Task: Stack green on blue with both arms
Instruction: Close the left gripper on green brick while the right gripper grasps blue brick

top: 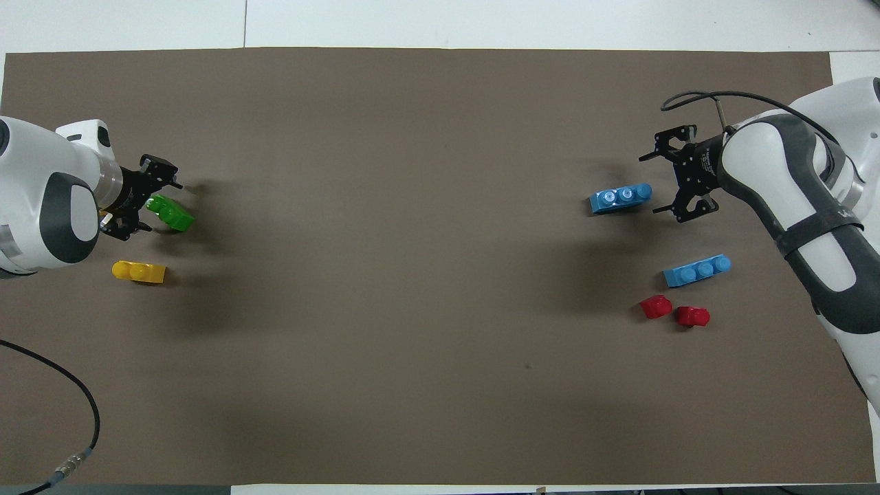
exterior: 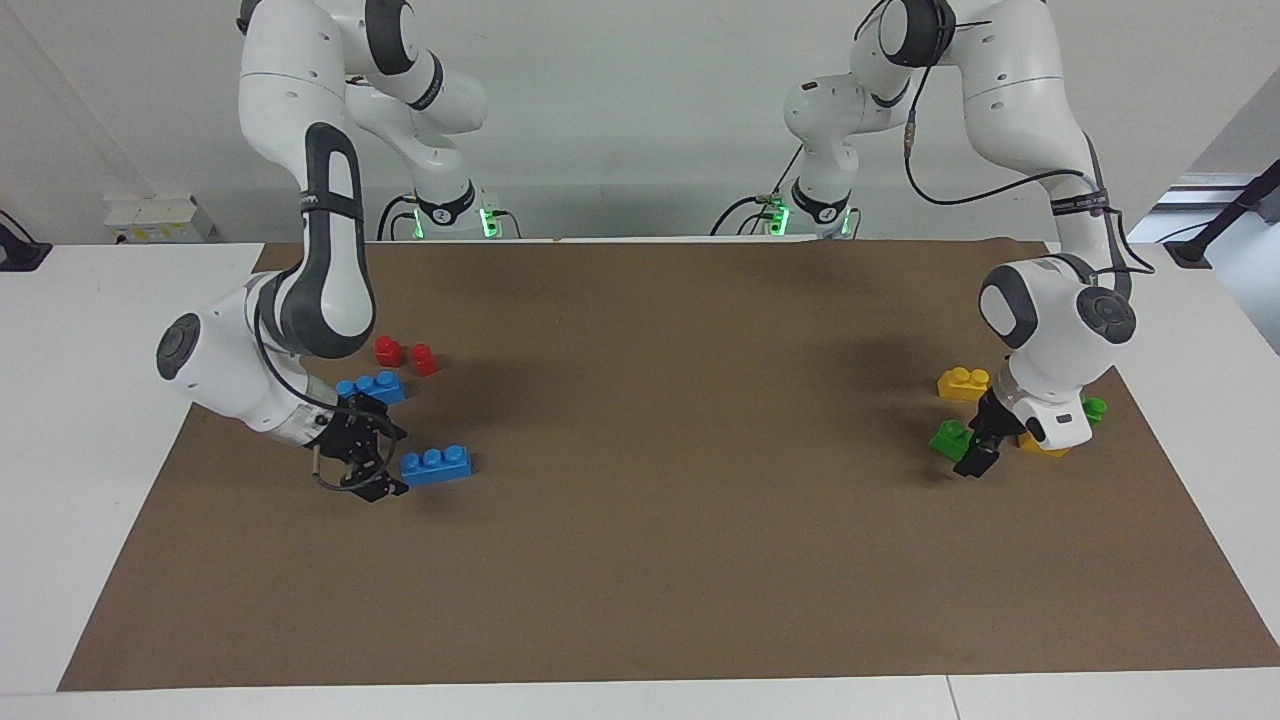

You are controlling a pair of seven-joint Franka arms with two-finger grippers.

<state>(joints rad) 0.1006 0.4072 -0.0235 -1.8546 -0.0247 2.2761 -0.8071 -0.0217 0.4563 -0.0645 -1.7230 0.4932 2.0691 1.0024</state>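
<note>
A green brick point(exterior: 948, 438) point(top: 170, 212) lies on the brown mat at the left arm's end. My left gripper point(exterior: 976, 447) point(top: 158, 206) is low and open, with that brick's end between its fingers. A second green brick point(exterior: 1095, 408) peeks out by the left wrist and is hidden in the overhead view. A long blue brick point(exterior: 436, 465) point(top: 621, 198) lies at the right arm's end. My right gripper point(exterior: 388, 460) point(top: 652, 184) is low and open at that brick's end. A second blue brick point(exterior: 372, 386) point(top: 698, 270) lies nearer the robots.
Two red blocks point(exterior: 405, 354) point(top: 674, 311) lie nearer the robots than the blue bricks. One yellow brick point(exterior: 963, 382) point(top: 139, 271) lies near the green one; another yellow brick point(exterior: 1040, 446) is mostly under the left wrist. A black cable point(top: 75, 392) hangs from the left arm above the mat's corner.
</note>
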